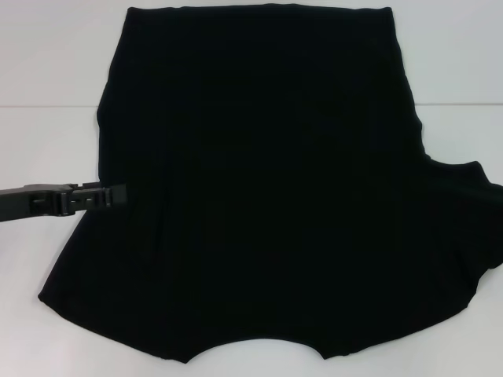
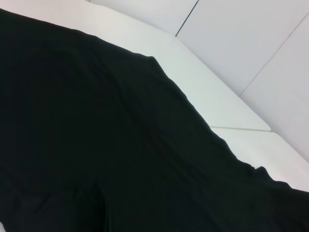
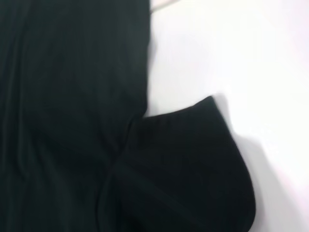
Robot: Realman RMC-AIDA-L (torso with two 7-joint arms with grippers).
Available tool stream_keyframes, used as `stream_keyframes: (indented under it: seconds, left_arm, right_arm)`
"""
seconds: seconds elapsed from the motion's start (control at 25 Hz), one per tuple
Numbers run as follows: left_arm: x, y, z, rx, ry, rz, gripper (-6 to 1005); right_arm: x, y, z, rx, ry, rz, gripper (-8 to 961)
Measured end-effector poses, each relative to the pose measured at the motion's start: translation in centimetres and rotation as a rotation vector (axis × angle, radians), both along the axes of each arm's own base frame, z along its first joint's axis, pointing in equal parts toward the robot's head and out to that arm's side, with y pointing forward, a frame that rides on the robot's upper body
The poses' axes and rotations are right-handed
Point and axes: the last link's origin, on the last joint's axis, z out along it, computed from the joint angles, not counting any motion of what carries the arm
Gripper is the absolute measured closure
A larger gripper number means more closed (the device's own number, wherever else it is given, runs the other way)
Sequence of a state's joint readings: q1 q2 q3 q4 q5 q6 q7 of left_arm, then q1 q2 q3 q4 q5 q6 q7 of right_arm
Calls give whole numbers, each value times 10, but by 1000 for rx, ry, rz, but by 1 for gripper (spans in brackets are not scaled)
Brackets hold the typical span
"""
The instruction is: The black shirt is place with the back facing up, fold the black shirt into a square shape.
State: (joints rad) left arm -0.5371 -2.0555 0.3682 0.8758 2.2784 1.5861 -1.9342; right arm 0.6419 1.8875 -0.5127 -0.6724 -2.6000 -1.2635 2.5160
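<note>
The black shirt point(image 1: 267, 181) lies spread flat on the white table point(image 1: 47, 78), neckline toward the near edge and hem at the far side. Its right sleeve point(image 1: 471, 208) sticks out on the right, while the left side runs in a straight edge with no sleeve showing. My left gripper point(image 1: 118, 195) reaches in low from the left, its tip at the shirt's left edge about halfway along. In the left wrist view the shirt point(image 2: 96, 145) fills most of the picture. In the right wrist view the shirt body point(image 3: 63, 96) and the right sleeve point(image 3: 193, 169) show. The right gripper is out of view.
Bare white table shows to the left of the shirt, at the far right point(image 1: 456, 71) and around the sleeve point(image 3: 241, 58). A seam between table panels point(image 1: 39, 106) runs across behind the left arm.
</note>
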Motion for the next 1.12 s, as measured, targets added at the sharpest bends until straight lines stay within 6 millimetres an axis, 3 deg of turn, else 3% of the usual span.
stream_keyframes:
  seconds: [0.2,0.52,0.76,1.12]
  left_arm:
    - [1,2,0,15,-14,1,268]
    - [4,3,1,30,-37,-7,268]
    - [2,3,4,45,-45,2,268]
    - [2,3,5,51,-50,7,267]
  right_arm:
    - [4,0,8,68,29,3,922]
    - [-16,8,-5,62,66,164,923]
    - [-28,16,-1,52,38,212,923]
    - [-79,41,-24,-75,-119,456,922]
